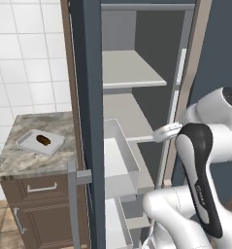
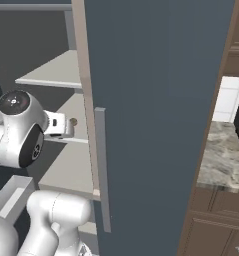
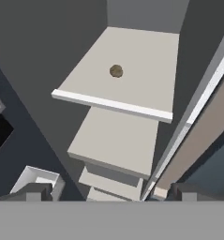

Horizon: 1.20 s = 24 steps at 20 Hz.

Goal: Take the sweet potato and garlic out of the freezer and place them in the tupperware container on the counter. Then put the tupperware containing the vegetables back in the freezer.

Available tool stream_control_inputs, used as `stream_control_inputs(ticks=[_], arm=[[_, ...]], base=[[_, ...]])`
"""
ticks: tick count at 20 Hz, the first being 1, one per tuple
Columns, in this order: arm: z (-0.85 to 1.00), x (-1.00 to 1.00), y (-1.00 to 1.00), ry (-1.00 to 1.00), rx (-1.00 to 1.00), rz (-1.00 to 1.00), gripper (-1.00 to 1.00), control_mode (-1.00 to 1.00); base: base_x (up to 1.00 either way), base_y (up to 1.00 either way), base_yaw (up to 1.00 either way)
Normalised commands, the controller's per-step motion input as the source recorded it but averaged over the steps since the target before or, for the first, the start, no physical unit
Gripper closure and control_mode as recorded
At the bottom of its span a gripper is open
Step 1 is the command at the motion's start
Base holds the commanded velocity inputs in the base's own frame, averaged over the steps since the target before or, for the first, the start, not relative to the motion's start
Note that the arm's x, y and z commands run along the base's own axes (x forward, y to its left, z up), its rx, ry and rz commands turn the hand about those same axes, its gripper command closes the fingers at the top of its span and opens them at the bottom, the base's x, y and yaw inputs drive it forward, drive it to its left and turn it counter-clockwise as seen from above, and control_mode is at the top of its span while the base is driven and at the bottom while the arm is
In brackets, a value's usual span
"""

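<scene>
Item: freezer (image 1: 91,73), tall blue-grey cabinet, door swung open, light grey shelves exposed.

Item: garlic (image 3: 116,71), small olive-tan lump, lying alone near the middle of an upper shelf (image 3: 132,61), well back from the white front lip. It also shows as a small spot on the shelf in the right base view, just beside the arm's wrist.

Item: end effector (image 3: 108,192), in front of the cabinet, fingers spread wide and holding nothing; aimed down across the shelves, apparently to line up on the garlic.

Item: tupperware container (image 1: 30,141), shallow pale tray on the worktop (image 1: 20,163) left of the freezer, kept within reach for filling.

Item: sweet potato (image 1: 43,140), dark reddish-brown lump, already lying in the tray.

Status, by judgement: one vegetable delivered; garlic pick-up is next.
</scene>
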Motion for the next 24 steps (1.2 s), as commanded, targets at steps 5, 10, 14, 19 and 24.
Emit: stream_control_inputs(ticks=[5,10,14,19,24], arm=[[-0.21,0.35,0.12,0.00,0.00,0.00,-1.00,-1.00],[-0.07,0.40,0.09,0.08,0.00,0.00,-1.00,-1.00],[-0.18,0.46,0.04,0.04,0.00,0.00,-1.00,-1.00],[-0.19,0.41,0.05,0.01,0.00,0.00,-1.00,-1.00],[-0.38,0.30,0.14,0.00,0.00,0.00,-1.00,-1.00]], base=[[0.00,0.00,0.00],[0.00,0.00,0.00],[0.00,0.00,0.00],[0.00,0.00,0.00],[0.00,0.00,0.00]])
